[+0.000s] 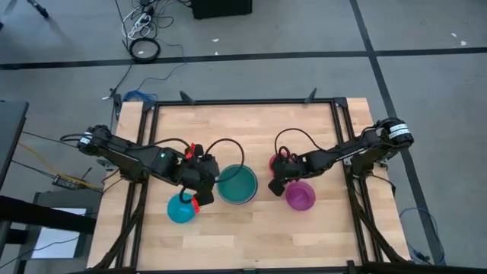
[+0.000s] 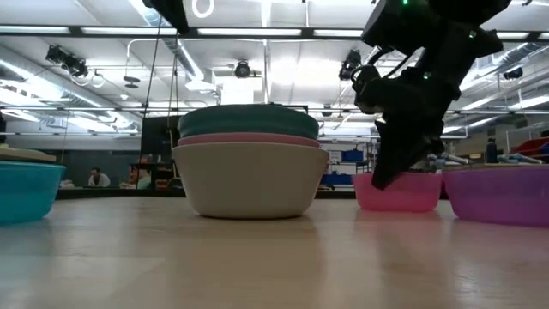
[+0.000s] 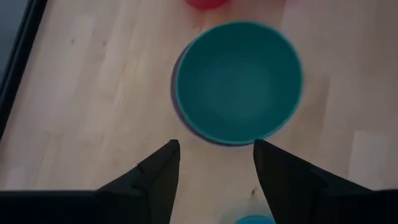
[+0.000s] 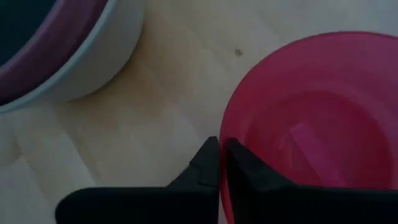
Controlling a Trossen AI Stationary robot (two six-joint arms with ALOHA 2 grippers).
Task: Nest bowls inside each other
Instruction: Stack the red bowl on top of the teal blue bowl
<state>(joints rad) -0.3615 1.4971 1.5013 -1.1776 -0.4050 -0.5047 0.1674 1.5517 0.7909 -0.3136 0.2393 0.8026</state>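
Grey-white, pale pink and teal bowls stand nested as one stack (image 1: pixel 237 185) (image 2: pixel 249 167) at the table's middle. A cyan bowl (image 1: pixel 180 208) sits to its near left. My left gripper (image 3: pixel 216 155) (image 1: pixel 204 186) hovers open above the table between the cyan bowl and the stack, with nothing between its fingers. To the right, a red-pink bowl (image 4: pixel 311 124) (image 2: pixel 399 190) stands on the table beside a purple bowl (image 1: pixel 300 195) (image 2: pixel 502 193). My right gripper (image 4: pixel 222 152) (image 2: pixel 390 176) is shut on the red-pink bowl. My right gripper pinches the red-pink bowl's rim (image 4: pixel 222 134) on the side facing the stack, one finger inside the bowl and one outside. The fingers slant steeply down from above. The bowl sits upright with its base on the table.
The table's black frame (image 1: pixel 338 137) runs along its edges. Bare wood lies toward the far edge and the near edge. Cables lie on the floor beyond the far edge.
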